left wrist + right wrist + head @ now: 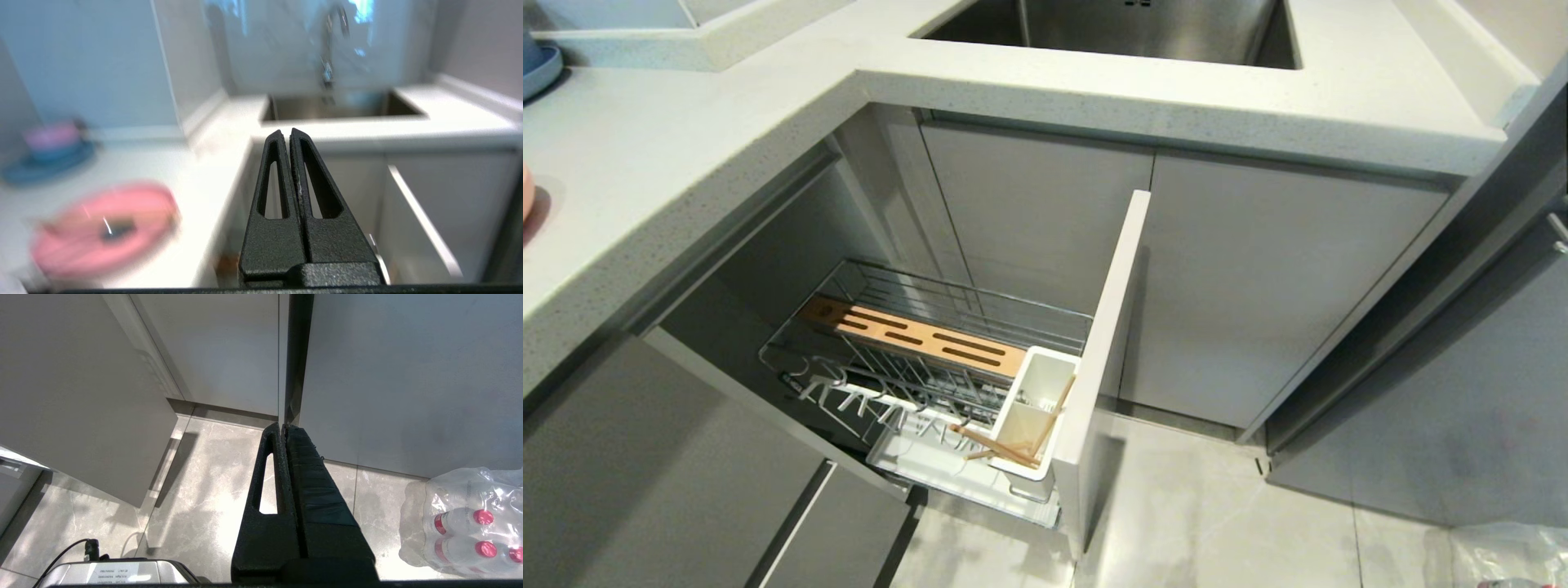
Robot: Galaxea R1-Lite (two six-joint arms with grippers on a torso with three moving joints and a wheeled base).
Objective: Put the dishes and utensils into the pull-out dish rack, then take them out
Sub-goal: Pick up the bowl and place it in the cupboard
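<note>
The pull-out dish rack (915, 359) is seen drawn out at the lower centre of the head view, fixed to a pale grey cabinet front (1107, 359). A pair of wooden chopsticks (1013, 437) is lodged in the white utensil cup (1033, 408) at the rack's near end, one stick leaning upright and the other lying across the cup's lower edge. No cream bowl or metal spoon can be made out.

The chopsticks are judged light, stiff and thin (and apt to roll or pivot once pinched); they would best be taken near the upper ends that stand clear of the cup.

The left pincer (285, 134) is held above the tabletop (204, 171) with its fingers pressed together on nothing. The right pincer (282, 428) is likewise closed and empty, hanging over the floor (204, 490).
</note>
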